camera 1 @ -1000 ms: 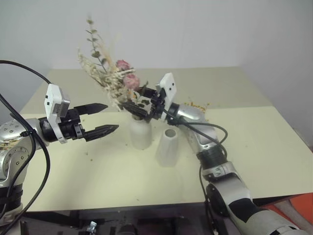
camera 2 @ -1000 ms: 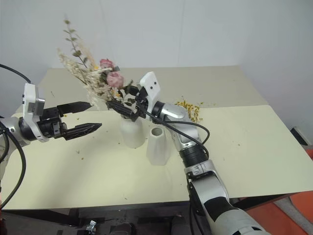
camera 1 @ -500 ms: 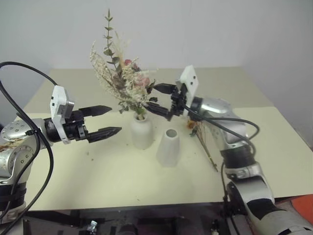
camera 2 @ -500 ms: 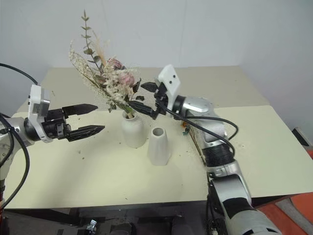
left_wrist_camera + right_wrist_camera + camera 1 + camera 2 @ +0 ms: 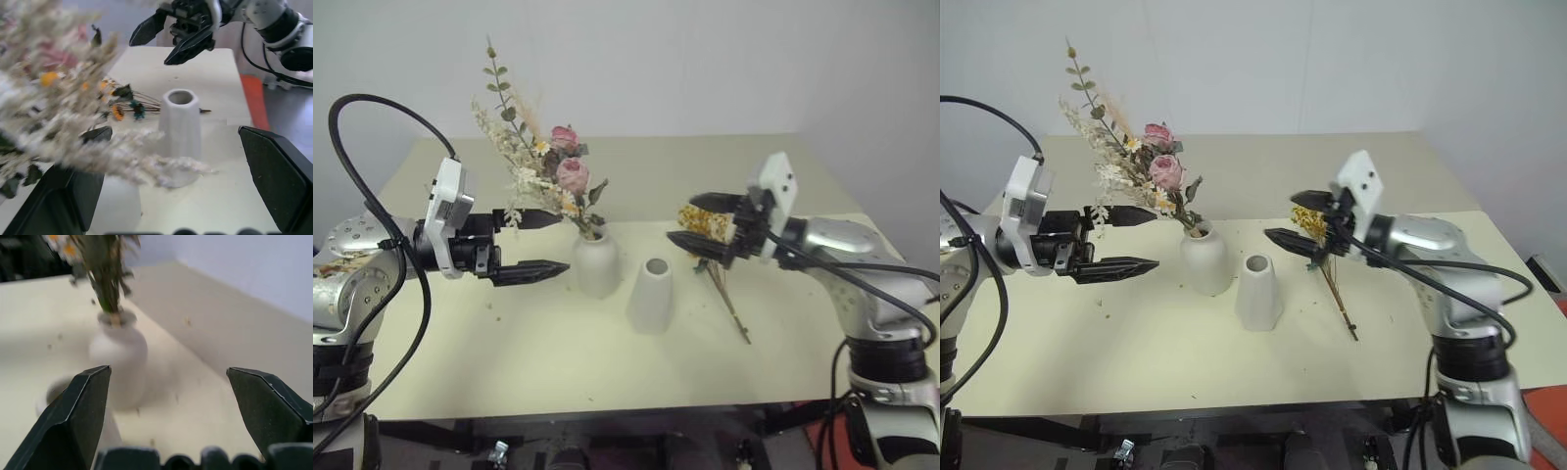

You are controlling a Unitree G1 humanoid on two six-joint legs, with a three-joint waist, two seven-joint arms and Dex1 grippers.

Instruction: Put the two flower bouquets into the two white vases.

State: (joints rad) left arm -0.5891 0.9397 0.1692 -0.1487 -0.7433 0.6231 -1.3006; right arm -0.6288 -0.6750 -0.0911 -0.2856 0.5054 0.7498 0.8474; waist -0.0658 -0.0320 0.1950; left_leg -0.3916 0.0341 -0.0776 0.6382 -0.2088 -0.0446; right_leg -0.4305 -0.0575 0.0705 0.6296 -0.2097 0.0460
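Upright in the rounded white vase (image 5: 596,264) stands the larger bouquet (image 5: 540,171) of pink roses, cream sprigs and green leaves, its stems entering the narrow neck and its head leaning toward the robot's left. Just beside this vase, on the robot's right, stands the plain tapered vase (image 5: 651,294), its mouth open and holding nothing. The second bouquet (image 5: 717,259), with small yellow-orange blossoms on thin stems, lies flat on the pale worktop (image 5: 803,323), on the right of the tapered vase and apart from it, blossoms toward the far edge and stems toward the near edge. The left tool (image 5: 540,245) hangs level just beside the rounded vase, its two black fingers spread and gripping nothing. The right tool (image 5: 695,222) hangs above the blossoms of the lying bouquet, pointing toward the vases, its fingers likewise spread wide and holding nothing.
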